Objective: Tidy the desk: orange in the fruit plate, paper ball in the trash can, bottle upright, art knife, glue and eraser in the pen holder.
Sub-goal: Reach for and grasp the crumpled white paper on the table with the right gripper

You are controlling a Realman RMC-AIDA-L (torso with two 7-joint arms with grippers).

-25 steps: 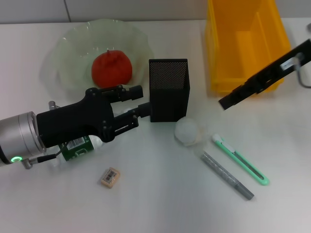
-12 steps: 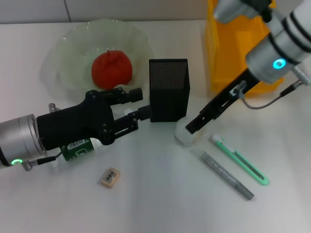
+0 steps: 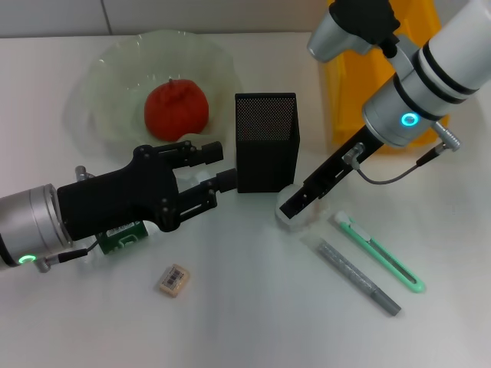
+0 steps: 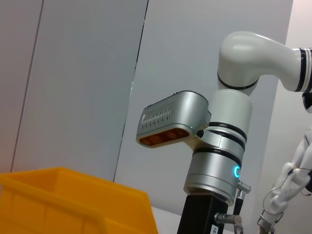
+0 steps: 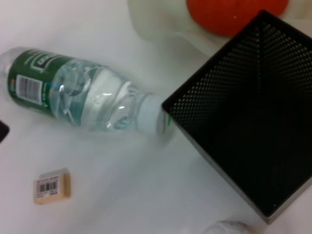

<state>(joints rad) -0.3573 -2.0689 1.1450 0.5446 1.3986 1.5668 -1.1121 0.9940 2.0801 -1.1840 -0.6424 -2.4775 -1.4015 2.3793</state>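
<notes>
Orange (image 3: 176, 108) sits in the fruit plate (image 3: 100, 77) at the desk's (image 3: 245, 322) far left, so that bit's done. My left gripper (image 3: 211, 172) hovers over the bottle (image 5: 83, 100), which lies on its side w/ its cap against the pen holder (image 3: 266, 142); the left fingers are partly apart. Eraser (image 3: 175, 279) lies loose nr the front edge, left of centre. Pen holder stands mid-desk and looks empty from the right wrist cam.

My right gripper (image 3: 299, 203) is down at the paper ball (image 3: 295, 208), just right of the holder's front corner; whether it's clamped yet I can't tell. Art knife (image 3: 378, 251) and glue (image 3: 358, 277) lie side by side toward the front right. Trash can (image 3: 345, 92) is at the far right edge.

So: 1 of 6 done; ball underway, I'd say.

Only the right wrist cam shows the whole bottle; in the head view my arm covers most of it. Left wrist cam sees just the right arm and the can's rim.
</notes>
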